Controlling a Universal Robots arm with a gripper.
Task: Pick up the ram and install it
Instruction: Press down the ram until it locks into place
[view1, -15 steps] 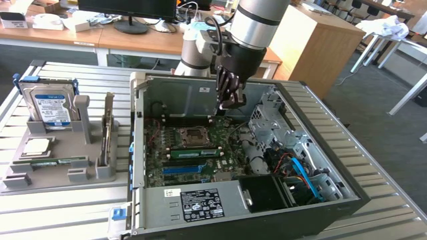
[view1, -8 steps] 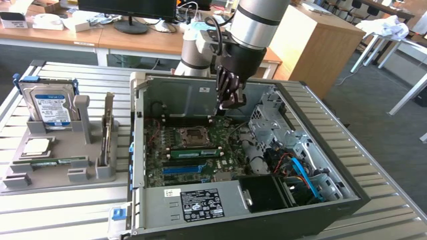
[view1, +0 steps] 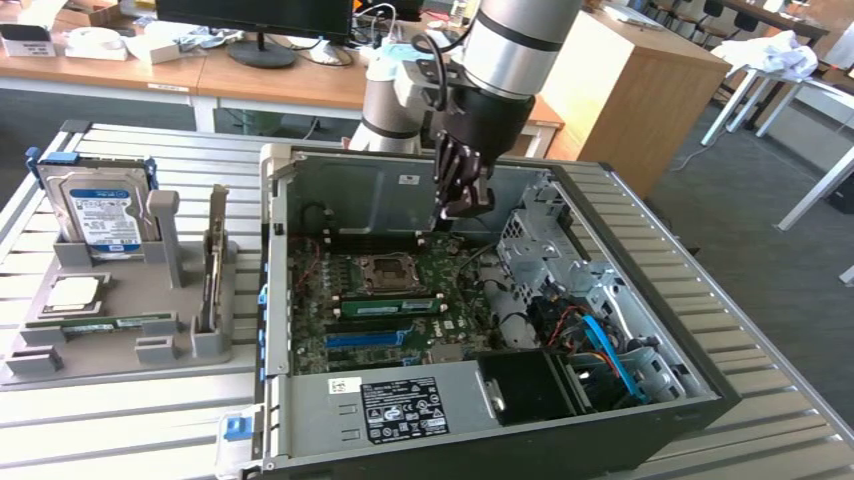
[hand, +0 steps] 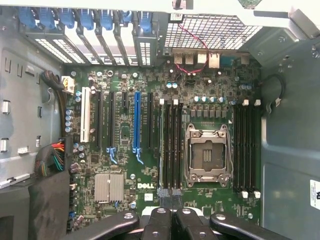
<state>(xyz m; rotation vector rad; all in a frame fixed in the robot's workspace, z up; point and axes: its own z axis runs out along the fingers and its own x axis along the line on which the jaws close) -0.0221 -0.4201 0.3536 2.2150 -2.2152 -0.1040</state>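
Thin green ram (view1: 387, 304) with dark chips (seated beside processor socket (view1: 387, 271)), gripper (view1: 461, 208) clenched empty above motherboard (view1: 311, 305)

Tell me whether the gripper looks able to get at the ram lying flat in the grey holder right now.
Probably yes. The ram lies uncovered on the grey holder, outside the computer case. The gripper hangs shut above the motherboard, with open space above the case's side wall.

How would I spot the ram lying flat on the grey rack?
Find the grey rack on the exterior view's left of the open case. In front of the standing hard drive and the square silver chip lies the ram: a long, thin green strip, flat, unlike its boxy neighbours.
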